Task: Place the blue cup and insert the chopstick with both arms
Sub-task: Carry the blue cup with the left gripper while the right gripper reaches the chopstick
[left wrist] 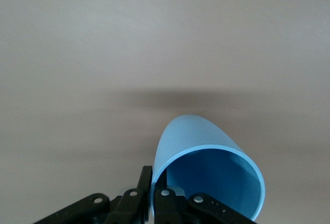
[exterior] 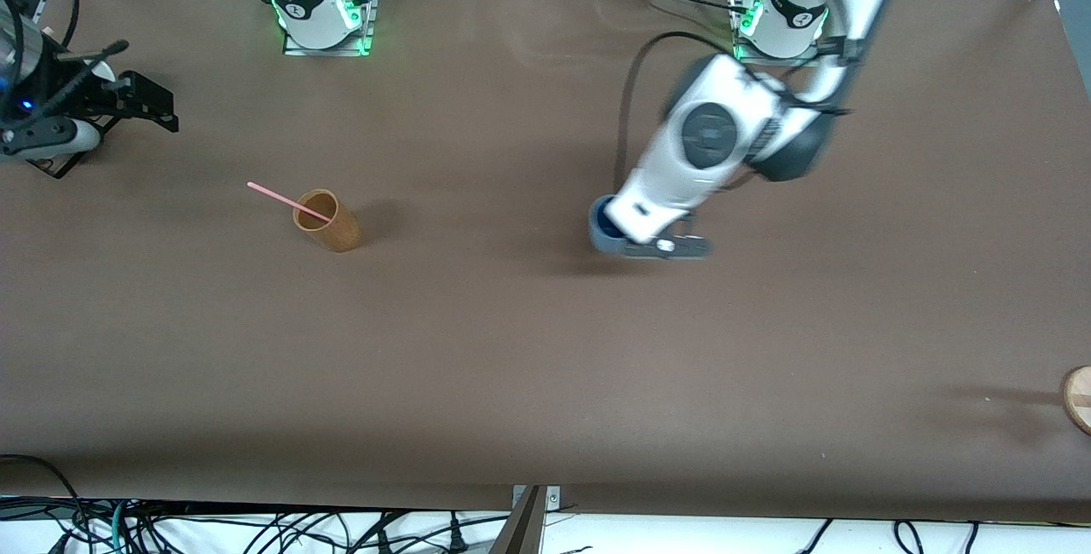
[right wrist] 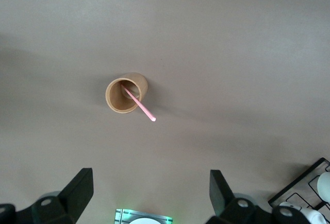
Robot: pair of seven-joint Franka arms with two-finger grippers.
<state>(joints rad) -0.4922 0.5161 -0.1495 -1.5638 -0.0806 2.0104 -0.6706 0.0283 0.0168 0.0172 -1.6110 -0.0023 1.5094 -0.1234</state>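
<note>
My left gripper (exterior: pixel 663 245) is shut on the wall of the blue cup (exterior: pixel 602 227), over the middle of the table. In the left wrist view the gripper (left wrist: pixel 153 176) has one finger outside and one inside the rim of the cup (left wrist: pixel 198 141), which shows its bright blue inside. The pale-pink chopstick (exterior: pixel 277 194) leans in a tan-brown cup (exterior: pixel 328 223) toward the right arm's end. My right gripper (exterior: pixel 158 109) is open and empty, raised over that end of the table. Its wrist view shows the tan cup (right wrist: pixel 124 100) and the chopstick (right wrist: pixel 140 104) far below its gripper (right wrist: pixel 152 193).
A round wooden piece (exterior: pixel 1079 399) lies at the table's edge at the left arm's end, nearer the front camera. The two arm bases (exterior: pixel 322 13) (exterior: pixel 784 21) stand along the table's farthest edge. A black frame (right wrist: pixel 307 188) shows in the right wrist view.
</note>
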